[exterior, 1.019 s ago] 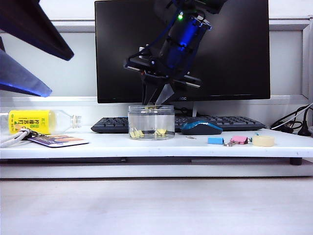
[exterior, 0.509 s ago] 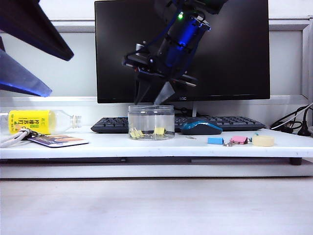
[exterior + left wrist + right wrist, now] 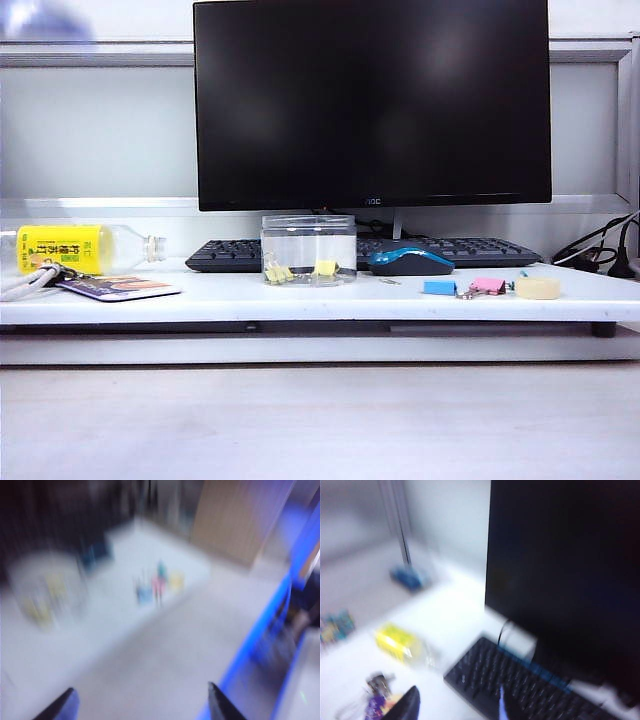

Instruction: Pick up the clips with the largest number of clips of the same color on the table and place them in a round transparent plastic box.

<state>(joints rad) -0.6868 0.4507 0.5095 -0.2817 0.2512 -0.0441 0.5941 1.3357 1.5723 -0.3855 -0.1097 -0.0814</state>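
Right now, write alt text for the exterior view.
A clear round box holding yellow clips stands on a white desk before a keyboard and dark monitor. Blue and pink clips lie to its right; no gripper shows.

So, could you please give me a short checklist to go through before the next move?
1. Pale-yellow clips inside the round transparent plastic box: ok.
2. Box upright on the white shelf: ok.
3. No yellow clip left outside; only the blue clip, pink clip and green clip lie beside the tape roll: ok.
4. Left end effector open, nothing between its fingertips: ok.
5. Right end effector empty: ok.
6. Arms away from the box in the exterior view: ok.
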